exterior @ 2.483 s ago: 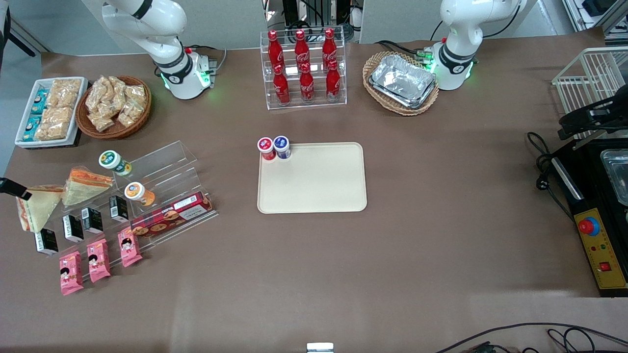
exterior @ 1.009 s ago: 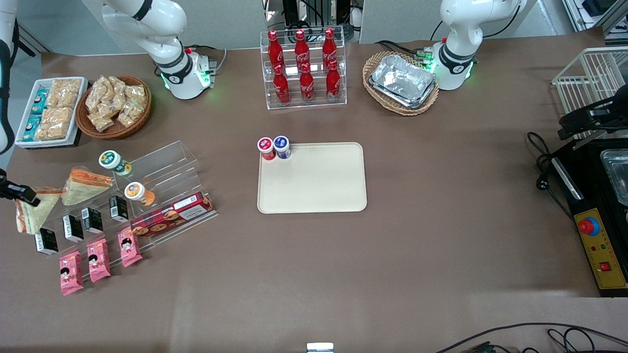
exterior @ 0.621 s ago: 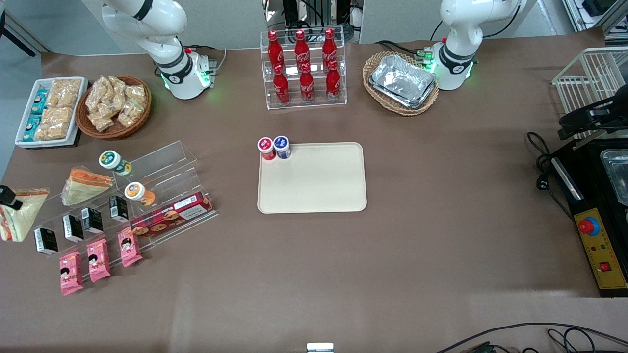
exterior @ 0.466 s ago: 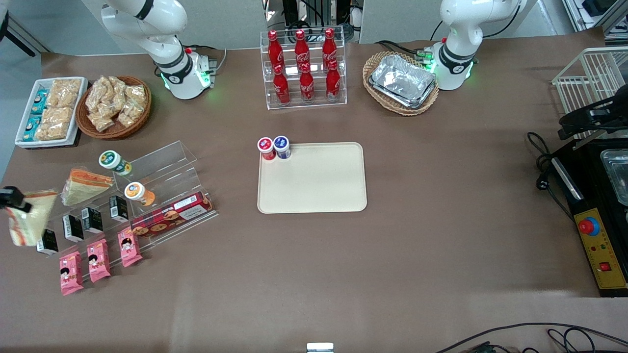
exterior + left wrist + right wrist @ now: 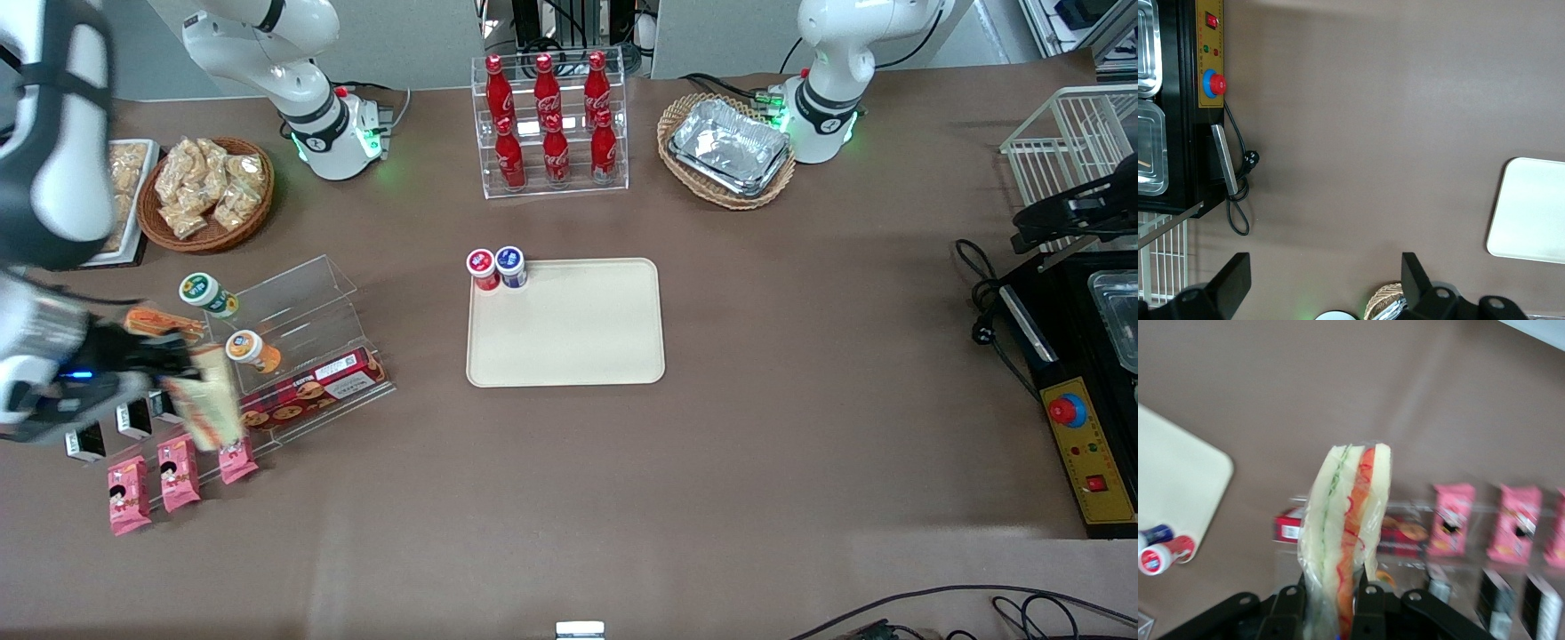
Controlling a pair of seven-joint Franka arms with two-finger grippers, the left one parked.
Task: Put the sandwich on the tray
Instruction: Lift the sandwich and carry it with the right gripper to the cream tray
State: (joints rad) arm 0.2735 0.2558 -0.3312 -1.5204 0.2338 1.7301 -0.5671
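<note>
While the gripper (image 5: 1331, 590) pinches the sandwich (image 5: 1346, 533) aloft above the acrylic snack rack (image 5: 293, 342), well short of the tray (image 5: 569, 356), carry it level and lower onto bare tray, avoiding the two capped jars (image 5: 496, 267).

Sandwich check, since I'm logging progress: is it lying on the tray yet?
No, the sandwich hangs clamped in the gripper above the brown table, while the tray holds only two small jars at one corner.

No readable txt on any pkg, bottle (image 5: 547, 89) or box (image 5: 311, 388).
</note>
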